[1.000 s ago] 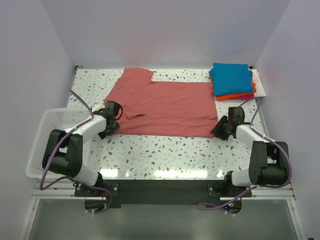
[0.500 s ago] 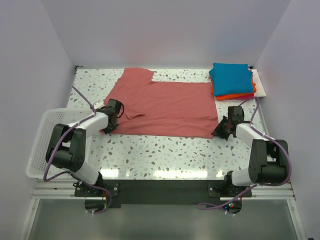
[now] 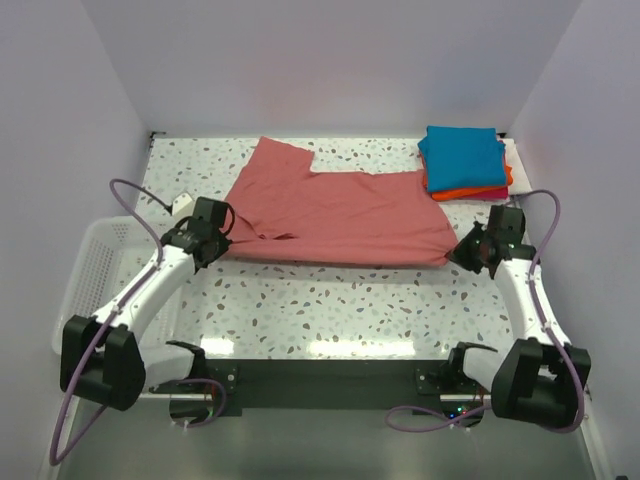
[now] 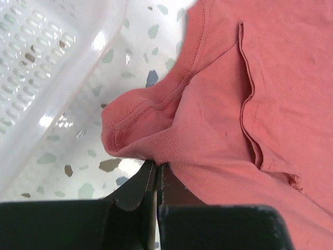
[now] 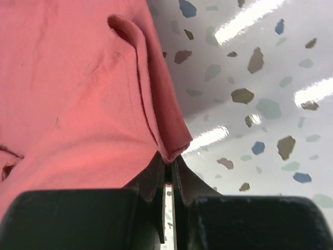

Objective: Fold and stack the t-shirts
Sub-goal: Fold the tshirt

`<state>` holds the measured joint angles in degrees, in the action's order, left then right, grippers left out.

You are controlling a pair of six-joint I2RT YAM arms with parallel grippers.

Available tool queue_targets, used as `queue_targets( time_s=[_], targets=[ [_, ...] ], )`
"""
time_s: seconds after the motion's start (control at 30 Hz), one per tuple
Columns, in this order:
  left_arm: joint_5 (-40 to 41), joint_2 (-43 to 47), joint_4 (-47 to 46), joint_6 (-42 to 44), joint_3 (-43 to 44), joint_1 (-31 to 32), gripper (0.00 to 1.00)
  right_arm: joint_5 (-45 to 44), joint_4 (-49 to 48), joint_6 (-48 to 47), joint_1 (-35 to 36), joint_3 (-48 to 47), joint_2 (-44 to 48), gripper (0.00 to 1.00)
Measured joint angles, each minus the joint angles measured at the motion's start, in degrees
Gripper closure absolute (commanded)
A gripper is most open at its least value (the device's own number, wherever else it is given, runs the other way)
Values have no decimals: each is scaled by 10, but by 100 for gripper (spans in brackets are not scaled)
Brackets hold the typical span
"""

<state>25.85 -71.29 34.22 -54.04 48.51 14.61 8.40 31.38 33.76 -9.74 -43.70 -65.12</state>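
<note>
**Dusty-red t-shirt: grasp status at both near corners**

Dusty-red t-shirt (image 3: pixel 340 215) lies spread across the middle of the counter (image 3: pixel 350 300). One flap of the cloth juts out at its far left corner.

1. Left claw (image 4: pixel 157 169): clenched on the near left corner of the dusty-red t-shirt. In the left wrist view the hem bunches into a small fold right at the fingertips, and a stitched seam runs across the cloth beyond the grasp.
2. Right claw (image 5: pixel 167 169): clenched on the near right corner of the dusty-red t-shirt. In the right wrist view the edge is rolled into a narrow fold that ends between the fingertips.
3. Near hem: runs in a nearly straight line from one claw to the other.

Other items, located from the dusty-red t-shirt:

- Folded stack, just beside the far right corner: teal-blue t-shirt (image 3: pixel 462 155) on top, with the edges of the orange t-shirt (image 3: pixel 452 194) and the magenta t-shirt (image 3: pixel 497 192) showing beneath. Whether the stack touches the dusty-red t-shirt cannot be told.
- White mesh basket (image 3: pixel 85 280): to the left of the near left corner, apart from the cloth.
</note>
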Motion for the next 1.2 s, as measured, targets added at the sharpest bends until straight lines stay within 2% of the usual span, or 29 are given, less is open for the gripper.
queue_targets(
  time_s=[0.33,0.4,0.43,0.47,0.5,0.53,0.57,0.63,0.73,0.8,0.83,0.97,1.03,1.1,1.2],
  targets=[
    [-23,152,70,-42,-103,56,100,5,104,-3,-28,43,143,100],
    [-33,193,86,-52,-125,61,100,5,126,1,-28,52,176,95],
    [-38,207,89,-55,-134,62,86,5,134,3,-29,56,188,89],
    [-45,223,96,-57,-143,62,78,3,147,7,-29,60,203,74],
    [-53,235,102,-60,-149,63,69,1,157,12,-29,63,215,62],
    [-60,243,106,-63,-153,64,53,0,163,11,-29,65,221,53],
    [-69,249,111,-63,-155,65,47,-2,172,14,-30,66,230,41],
    [-85,257,116,-65,-155,65,41,-2,184,13,-30,66,240,37],
    [-92,260,130,-61,-138,65,43,17,181,-3,-31,63,239,38],
    [-94,256,130,-48,-113,65,49,37,170,-18,-30,59,232,42],
    [-96,253,126,-40,-103,65,57,48,162,-24,-30,56,228,46],
    [-117,205,75,-5,-73,65,62,59,130,-35,8,38,208,49],
    [-131,170,49,9,-70,65,63,40,109,-33,77,20,188,50],
    [-147,126,26,23,-70,65,62,-4,82,-29,184,-2,159,51],
    [-154,104,11,43,-68,65,58,-54,42,-27,319,-40,99,53]
  ],
)
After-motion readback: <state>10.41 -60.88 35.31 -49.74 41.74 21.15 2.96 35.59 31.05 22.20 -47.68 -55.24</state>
